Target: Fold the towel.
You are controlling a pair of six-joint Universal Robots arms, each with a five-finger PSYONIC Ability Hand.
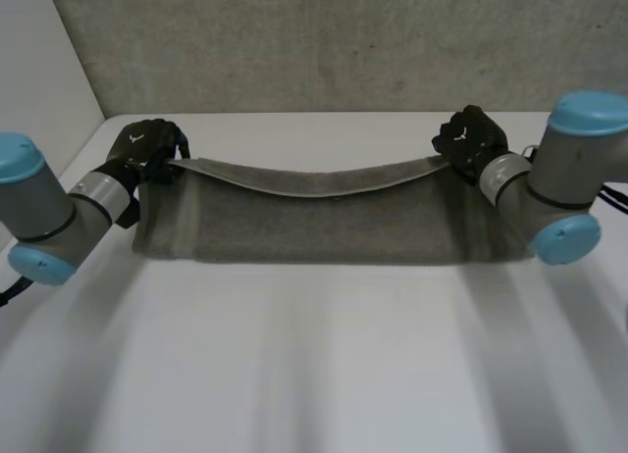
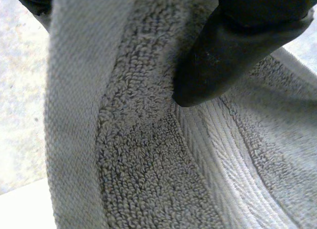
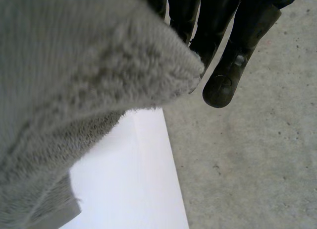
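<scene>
Across the far half of the white surface (image 1: 314, 355) lies a long grey terry-cloth towel (image 1: 324, 223), stretched sideways between the two arms. Its near part rests flat on the surface. Its far long edge is raised off the layer below and sags a little in the middle, running from one robot hand to the other.

The left robot hand (image 1: 147, 147) is at the far left corner of the towel, its black fingers curled over the cloth and gripping it. In the left wrist view a black fingertip of that robot hand (image 2: 223, 55) presses into the looped pile of the towel (image 2: 138, 154), just beside the woven band along its border.

The right robot hand (image 1: 469, 139) has hold of the far right corner. In its wrist view the fluffy towel corner (image 3: 74, 80) runs up into the black fingers (image 3: 225, 75) and is pinched there, hanging above the edge of the surface (image 3: 133, 179).

A rough grey wall (image 1: 314, 41) stands behind the surface.
</scene>
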